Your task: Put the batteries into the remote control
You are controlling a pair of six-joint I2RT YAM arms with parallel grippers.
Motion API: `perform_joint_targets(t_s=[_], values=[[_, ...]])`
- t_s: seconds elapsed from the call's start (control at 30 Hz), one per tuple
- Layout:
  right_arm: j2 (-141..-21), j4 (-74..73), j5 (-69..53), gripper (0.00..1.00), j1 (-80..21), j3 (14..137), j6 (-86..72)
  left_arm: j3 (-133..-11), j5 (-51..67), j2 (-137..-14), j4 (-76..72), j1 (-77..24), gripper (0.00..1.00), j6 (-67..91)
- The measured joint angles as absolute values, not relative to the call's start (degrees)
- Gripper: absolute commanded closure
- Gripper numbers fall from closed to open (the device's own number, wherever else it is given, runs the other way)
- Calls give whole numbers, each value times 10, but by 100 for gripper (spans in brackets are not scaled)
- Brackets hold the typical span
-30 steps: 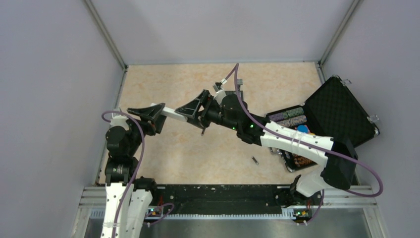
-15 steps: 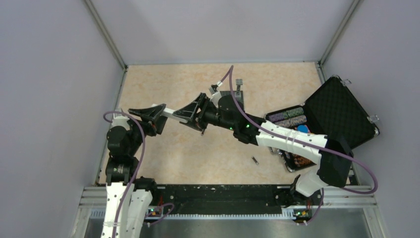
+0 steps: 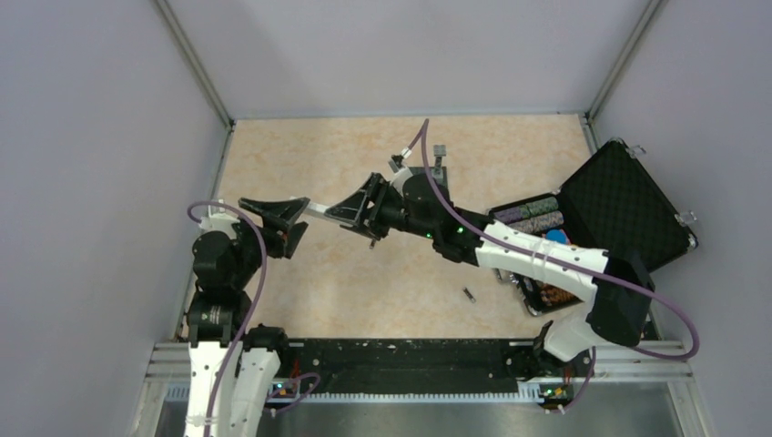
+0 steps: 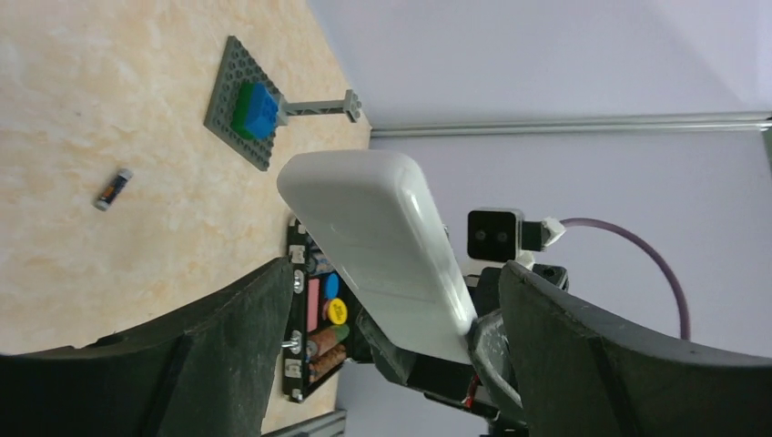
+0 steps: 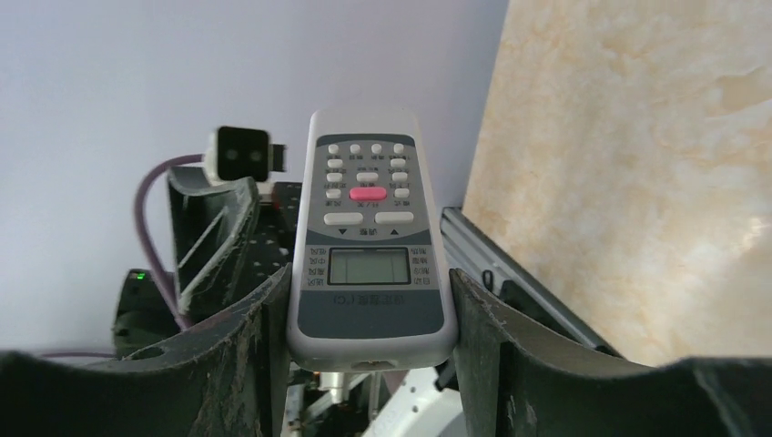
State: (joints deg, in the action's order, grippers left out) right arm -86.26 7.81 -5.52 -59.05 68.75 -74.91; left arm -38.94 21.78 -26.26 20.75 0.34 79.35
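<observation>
**Handing the remote control across mid-air, battery not yet picked up**

The desk (image 3: 300,155) has open room in the middle and on the left. An open black case (image 3: 628,205) of poker chips crowds the right edge. A grey plate (image 4: 238,107) with a blue block sits at the back.

The remote control (image 5: 369,228) is held up off the desk, with the right fingers (image 5: 228,364) clamped on its screen end. Its buttons face the right wrist camera and its white back faces the left one.

Its long axis runs straight toward the left fingers (image 4: 209,346), which are spread wide. The free end sits at their mouth with no contact visible. The left arm looks best placed to take it.

One battery (image 3: 469,294) lies flat on the desk near the case, well apart from both sets of fingers. The second battery is partly seen on the desk, just below the right fingers.
</observation>
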Motion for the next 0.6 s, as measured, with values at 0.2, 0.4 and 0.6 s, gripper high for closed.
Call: perform_joint_targets(t_s=[0.2,0.4,0.6], values=[[-815,11,-64,64,-549,686,-648,-450,197,-263,300,3,12,644],[-770,-86,-119,62,-481,697,-471,-536,250,-303,361,3,12,434],[-769,-221,-219,62,-467,777,-243,-615,448,-400,340,3,14,298]])
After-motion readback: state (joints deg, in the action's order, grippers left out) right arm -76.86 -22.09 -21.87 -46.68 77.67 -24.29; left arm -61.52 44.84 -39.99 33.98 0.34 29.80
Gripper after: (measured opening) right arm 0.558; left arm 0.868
